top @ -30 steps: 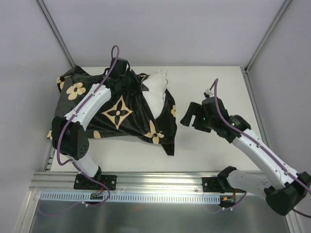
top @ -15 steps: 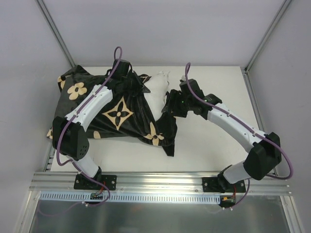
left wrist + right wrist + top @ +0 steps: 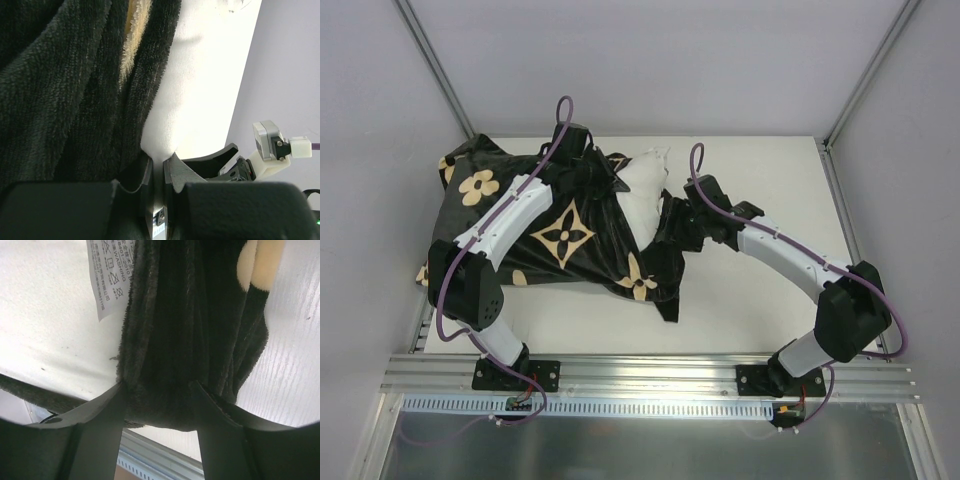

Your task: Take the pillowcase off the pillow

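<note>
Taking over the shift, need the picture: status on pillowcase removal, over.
Left gripper shut at the pillowcase opening. Right gripper half open around a pillowcase fold beside the care label. Pillow mostly covered, one corner exposed. Nothing in the way.

Right pincer (image 3: pixel 159 385) now across at the pillowcase (image 3: pixel 570 230) edge, jaws tighter around it.

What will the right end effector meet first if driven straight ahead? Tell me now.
The pillowcase: its black folds fill the gap of the right end effector, so contact is immediate. The white pillow lies just beside, likely next.
</note>
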Controlling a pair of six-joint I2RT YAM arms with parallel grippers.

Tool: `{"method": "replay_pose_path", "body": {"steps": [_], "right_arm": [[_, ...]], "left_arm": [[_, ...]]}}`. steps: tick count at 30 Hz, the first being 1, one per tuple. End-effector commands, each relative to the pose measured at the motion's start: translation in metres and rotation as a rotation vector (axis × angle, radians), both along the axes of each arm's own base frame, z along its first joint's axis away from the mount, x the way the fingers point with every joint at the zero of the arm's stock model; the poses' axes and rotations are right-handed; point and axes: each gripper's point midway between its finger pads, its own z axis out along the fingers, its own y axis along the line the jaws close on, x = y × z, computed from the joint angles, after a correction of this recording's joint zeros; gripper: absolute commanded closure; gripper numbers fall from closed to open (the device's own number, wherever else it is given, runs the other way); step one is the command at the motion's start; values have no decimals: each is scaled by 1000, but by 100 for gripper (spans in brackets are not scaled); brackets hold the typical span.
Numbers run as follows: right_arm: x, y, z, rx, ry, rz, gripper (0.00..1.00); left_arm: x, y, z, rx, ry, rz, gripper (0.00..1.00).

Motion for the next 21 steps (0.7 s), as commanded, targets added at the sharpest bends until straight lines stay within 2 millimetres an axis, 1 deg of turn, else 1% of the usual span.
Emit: {"method": "replay_pose_path", "body": {"steps": [1,3,4,6,7,8,9,12,13,16,17,19,21], "right_arm": [[1,0,10,19,-46,6,42],[4,1,16,25,-61,4,39],[5,2,18,29,-66,9,35],[7,5,22,35,-74,16,32],[11,6,27,40,-87,11,30],[13,6,28,36,-92,4,30],[16,8,33,41,-106,4,29],[19,11,33,36,-95,6,28],[22,11,37,35,-106,5,27],[28,11,39,15,-121,5,27],[26,10,36,-2,-109,13,27],[27,10,24,-24,-81,19,28],[21,11,6,-36,-34,27,35]], "left_arm": [[-4,-6,49,-65,-137,-23,100],[-4,-8,50,-69,-136,-32,100],[-4,-9,50,-70,-135,-34,100],[-4,-10,48,-73,-129,-38,100],[-5,-9,48,-74,-129,-38,100],[-6,-9,49,-74,-130,-38,100],[-6,-8,49,-73,-131,-37,100],[-6,-8,51,-70,-142,-38,100],[-7,-8,51,-71,-141,-37,100],[-7,-8,48,-70,-132,-39,100],[-7,-8,47,-71,-129,-38,100],[-7,-6,47,-70,-127,-33,100],[-6,-6,49,-70,-134,-29,100]]}}
